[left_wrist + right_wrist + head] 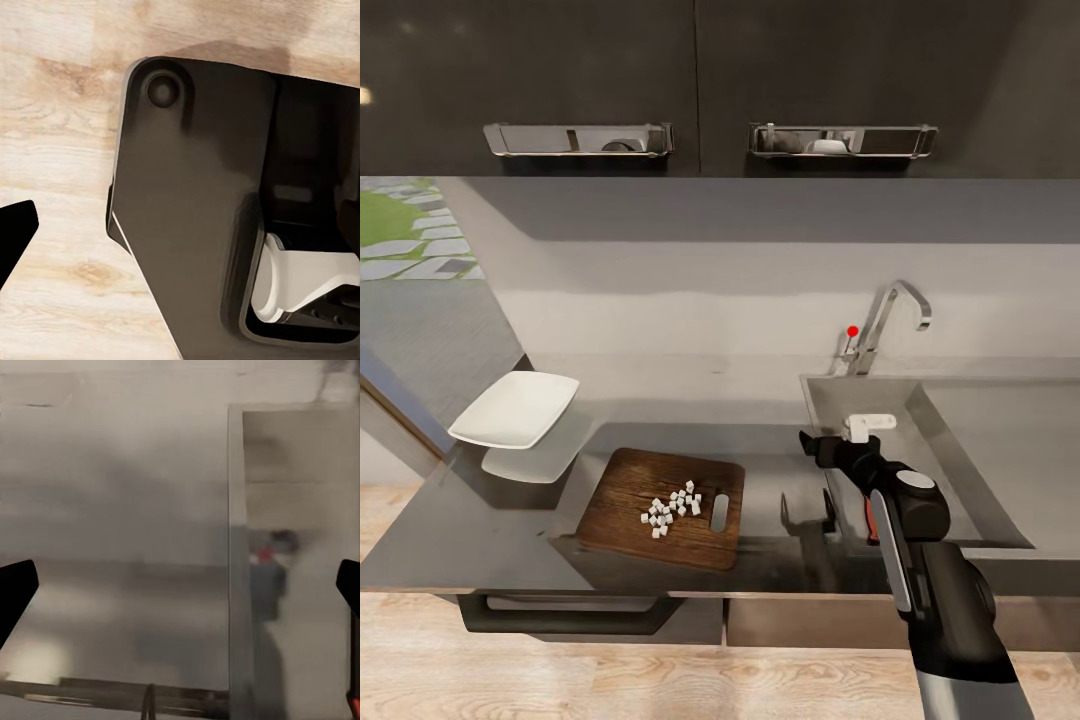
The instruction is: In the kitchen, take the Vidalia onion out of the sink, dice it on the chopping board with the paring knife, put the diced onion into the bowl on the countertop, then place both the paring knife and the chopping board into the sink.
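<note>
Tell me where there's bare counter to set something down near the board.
Bare countertop lies between the chopping board and the sink, though the right gripper hangs there. Left of the board, the bowl crowds the corner. The board carries onion dice.

Black right arm (945, 590), grey wrist disc, white claw bracket

White onion dice (673, 508) lie heaped mid-board (635, 492), a dark wooden board flat on the grey countertop (480, 535). White bowl (515, 408) at its ten o'clock; steel sink (960, 440) at three.
</note>
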